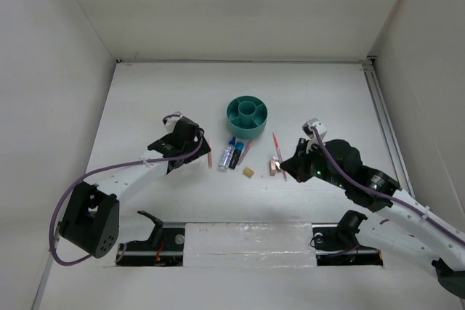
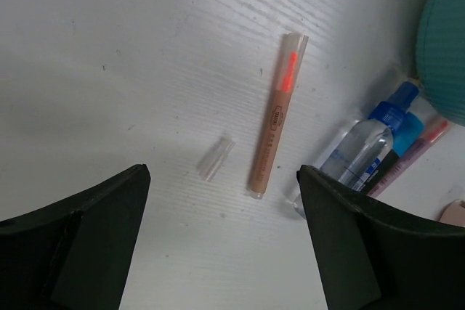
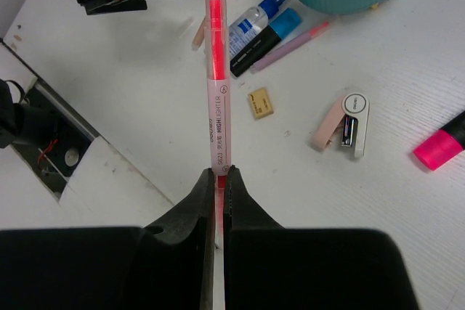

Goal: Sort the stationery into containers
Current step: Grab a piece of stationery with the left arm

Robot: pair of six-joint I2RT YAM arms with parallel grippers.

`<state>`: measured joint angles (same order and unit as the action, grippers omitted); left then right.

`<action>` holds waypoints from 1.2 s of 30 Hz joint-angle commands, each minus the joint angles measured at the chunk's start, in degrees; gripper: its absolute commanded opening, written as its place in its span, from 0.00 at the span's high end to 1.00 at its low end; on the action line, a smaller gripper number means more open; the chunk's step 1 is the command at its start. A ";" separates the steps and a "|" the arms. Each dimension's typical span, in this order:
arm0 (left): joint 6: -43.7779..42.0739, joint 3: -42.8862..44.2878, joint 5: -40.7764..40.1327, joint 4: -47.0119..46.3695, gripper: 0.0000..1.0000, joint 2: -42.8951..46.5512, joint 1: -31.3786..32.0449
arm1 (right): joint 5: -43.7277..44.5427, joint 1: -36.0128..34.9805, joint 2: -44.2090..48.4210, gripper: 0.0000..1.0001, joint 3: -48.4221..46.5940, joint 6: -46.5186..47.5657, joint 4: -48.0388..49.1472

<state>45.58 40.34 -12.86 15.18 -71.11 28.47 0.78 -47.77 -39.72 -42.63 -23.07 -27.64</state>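
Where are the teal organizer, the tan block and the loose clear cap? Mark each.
teal organizer [image 1: 245,131], top view, outer wall.
tan block [image 3: 261,103], right wrist view, top face.
clear cap [image 2: 216,157], left wrist view, middle.

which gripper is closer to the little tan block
Right. The right gripper, shut on a thin highlighter, sits just right of the tan block; the left gripper is farther off to its left.

We count three slim pink pens [image 3: 216,107] [image 3: 290,40] [image 2: 270,143], one blue-topped bottle [image 3: 254,23], one dark marker [image 3: 263,38], one fat pink highlighter [image 3: 439,147], one tan eraser [image 3: 261,103], one stapler [image 3: 341,125], one clear cap [image 2: 216,156] and one teal organizer [image 1: 247,117].
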 commanded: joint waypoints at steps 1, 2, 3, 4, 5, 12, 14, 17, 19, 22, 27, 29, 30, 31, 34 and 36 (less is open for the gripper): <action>0.56 -0.69 -0.67 0.55 0.20 0.54 -0.08 | -1.04 -0.57 0.53 1.00 -0.08 1.10 3.47; -0.14 -0.70 -0.67 0.55 0.22 0.54 -0.08 | -1.04 -0.57 0.53 1.00 -0.08 1.10 3.47; -0.14 -1.22 -0.67 0.55 0.22 0.54 -0.08 | -1.04 -0.57 0.53 1.00 -0.08 1.10 3.47; -0.67 -1.23 -0.06 0.55 0.23 0.54 -0.08 | -1.04 -0.57 0.53 1.00 -0.08 1.10 3.47; -0.67 -1.83 -0.06 0.55 0.23 0.54 -0.08 | -1.04 -0.57 1.13 1.00 -0.08 1.10 3.47; -1.20 -4.04 1.17 -1.38 0.32 -1.84 -0.08 | -1.04 -0.57 1.67 1.00 0.44 1.10 3.47; -1.20 -4.04 0.56 -1.38 0.35 -2.36 -0.08 | -0.43 -0.57 1.67 1.00 0.44 1.10 3.47; -1.72 -4.04 0.56 -1.38 0.36 -2.98 -0.08 | -0.42 -0.57 1.67 1.00 0.44 1.10 3.47; -1.73 -4.04 0.03 -1.38 0.38 -2.98 -0.08 | -0.42 -1.10 1.67 1.00 0.44 1.10 3.47; -1.73 -2.99 0.03 -1.38 0.39 -4.29 -0.08 | 0.10 -1.10 1.67 1.00 0.44 0.57 3.47; -2.25 -0.27 -1.54 -0.33 0.40 -7.19 0.54 | 0.10 -1.10 1.67 1.00 0.44 0.57 3.47; -2.25 0.88 -1.55 0.20 0.40 -9.21 1.06 | 0.63 -1.10 1.15 1.00 0.44 0.57 3.47; -2.25 1.49 -1.55 0.20 0.41 -9.74 1.06 | 0.63 -1.10 1.14 1.00 0.44 0.57 3.47; -2.25 1.50 -2.07 0.20 0.41 -9.75 1.06 | 0.63 -1.10 1.14 1.00 0.44 0.57 3.47; -2.78 2.55 -2.08 0.20 0.41 -11.15 2.29 | 0.63 -1.10 1.14 1.00 0.44 0.57 3.47; -2.78 3.26 -2.08 0.20 0.41 -12.38 2.29 | 0.63 -1.10 1.14 1.00 0.44 0.57 3.47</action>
<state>43.38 41.63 -14.00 14.50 -82.56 30.24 0.47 -48.21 -38.74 -42.24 -22.68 -27.42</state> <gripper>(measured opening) 0.588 0.056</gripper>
